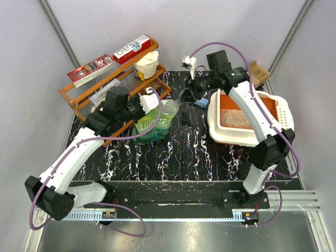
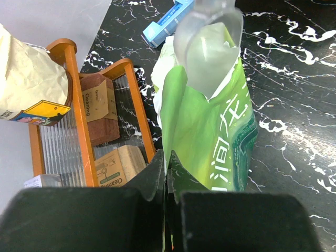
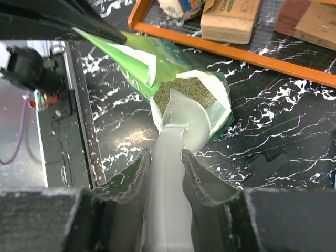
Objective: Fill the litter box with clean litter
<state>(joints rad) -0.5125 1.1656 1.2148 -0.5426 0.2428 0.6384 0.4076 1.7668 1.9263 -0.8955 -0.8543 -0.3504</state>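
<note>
**A:** Materials?

**B:** Litter box (image 1: 226, 137): white plastic rim, rounded corners, orange inside. It sits at the right edge of the table (image 1: 173, 157), far half. Litter (image 1: 233, 119) in it: fine pale grains, a thin patch on the floor. Pouch (image 2: 210, 142): glossy green film, creased, top open, left of table centre, with more grains in its mouth. Scoop (image 3: 186, 123): translucent plastic, rounded bowl, flat handle. Table is black with white veining.

**A:** What's hard to see?

**B:** The right arm crosses the litter box and covers its middle. The scoop bowl is in the pouch mouth; can't tell if it's loaded. The pouch base is cut off behind the fingers in the left wrist view. Blue item (image 2: 168, 21) beyond the pouch: can't identify. Rack (image 2: 80, 121) at the far left corner: orange wood frame holding boxes and a paper bag (image 2: 29, 79).

**A:** Arms?

**B:** Left arm is stretched forward from the near left corner. Left gripper (image 2: 166, 170) is pinched together on the pouch's top edge. Right arm rises over the litter box, then bends left toward the pouch. Right gripper (image 3: 165, 157) is clamped on the scoop handle.
</note>
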